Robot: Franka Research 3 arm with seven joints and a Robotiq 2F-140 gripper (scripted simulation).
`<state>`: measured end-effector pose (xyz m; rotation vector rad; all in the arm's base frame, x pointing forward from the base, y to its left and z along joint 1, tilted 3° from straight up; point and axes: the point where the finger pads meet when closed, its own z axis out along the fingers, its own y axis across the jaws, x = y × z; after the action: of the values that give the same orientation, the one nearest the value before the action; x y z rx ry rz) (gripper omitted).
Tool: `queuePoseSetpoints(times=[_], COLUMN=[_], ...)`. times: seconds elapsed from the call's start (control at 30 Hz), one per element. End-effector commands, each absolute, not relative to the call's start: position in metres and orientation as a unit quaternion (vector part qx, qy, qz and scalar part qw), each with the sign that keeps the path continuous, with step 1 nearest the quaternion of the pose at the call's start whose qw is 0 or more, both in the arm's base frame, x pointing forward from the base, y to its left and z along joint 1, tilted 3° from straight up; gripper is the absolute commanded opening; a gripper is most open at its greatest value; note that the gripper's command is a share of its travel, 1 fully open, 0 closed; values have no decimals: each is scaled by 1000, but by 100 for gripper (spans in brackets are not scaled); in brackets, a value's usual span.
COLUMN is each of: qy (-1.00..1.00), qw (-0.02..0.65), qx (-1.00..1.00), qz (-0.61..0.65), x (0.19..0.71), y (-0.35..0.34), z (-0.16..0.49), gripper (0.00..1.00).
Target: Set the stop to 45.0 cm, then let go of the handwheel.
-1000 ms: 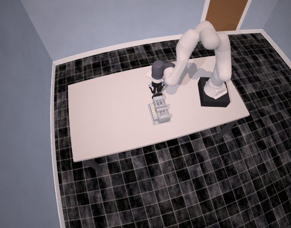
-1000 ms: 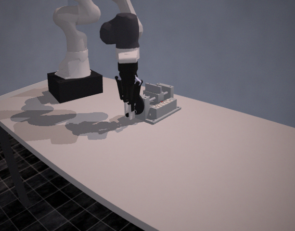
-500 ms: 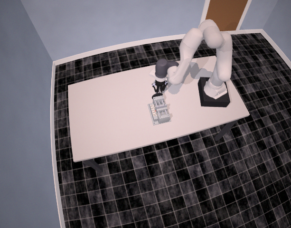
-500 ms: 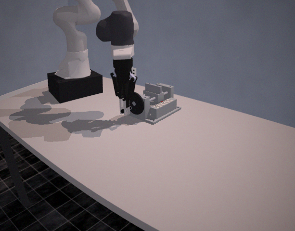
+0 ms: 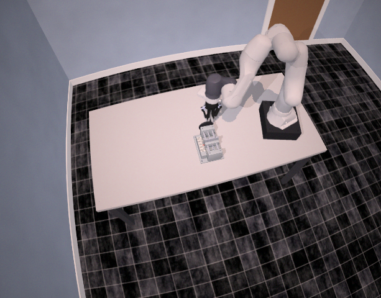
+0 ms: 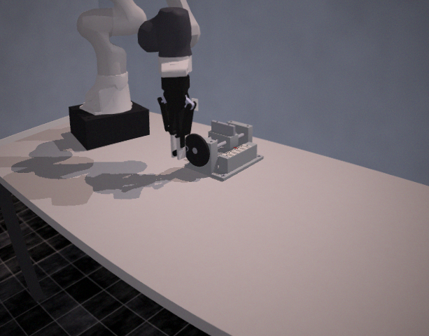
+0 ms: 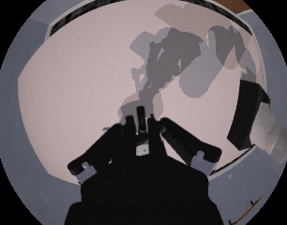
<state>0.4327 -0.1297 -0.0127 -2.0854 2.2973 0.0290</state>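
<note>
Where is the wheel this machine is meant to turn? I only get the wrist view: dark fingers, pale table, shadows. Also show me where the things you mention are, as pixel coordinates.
Observer: The exterior view shows the black handwheel [image 5: 204,124] [image 6: 201,143] upright at one end of a grey device [image 5: 214,156] [image 6: 236,161].

Operator: And which side of the wheel is the end effector [image 5: 211,120] [image 6: 177,155] [image 7: 141,113] on?

Observer: The outer side, with the wheel between it and the device's body.

Operator: Anything colourful on the device?

Observer: No, just the row of pale labels.
</note>
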Motion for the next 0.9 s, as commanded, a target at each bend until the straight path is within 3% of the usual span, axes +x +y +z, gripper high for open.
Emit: queuePoseSetpoints(times=[0.0, 0.87], qy=[737, 737], qw=[20, 20], qx=[-676, -676], qz=[10, 10], x=[433, 471], y=[-130, -134], z=[-5, 24], gripper=[4, 4])
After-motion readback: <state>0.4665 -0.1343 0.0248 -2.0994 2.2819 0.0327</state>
